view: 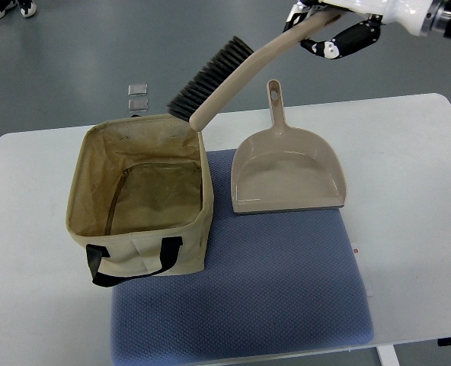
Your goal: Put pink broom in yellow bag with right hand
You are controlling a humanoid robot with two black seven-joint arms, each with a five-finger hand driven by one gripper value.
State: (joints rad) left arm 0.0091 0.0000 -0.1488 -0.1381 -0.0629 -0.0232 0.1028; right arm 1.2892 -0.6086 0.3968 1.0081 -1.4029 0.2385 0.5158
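My right hand [328,30] comes in from the top right and is shut on the handle end of the pinkish-beige broom [233,72]. The broom hangs in the air, tilted, its dark bristles [206,76] facing up-left. Its brush end is just above the far right rim of the yellow fabric bag [96,229]. The bag stands open on the left of the table with black handles at its front. The left hand is not in view.
A matching beige dustpan [286,171] lies on a blue mat [241,305] to the right of the bag. The white table [416,191] ends at the right and front. Two small clear squares [138,95] lie on the floor beyond the table. Shoes [8,8] show top left.
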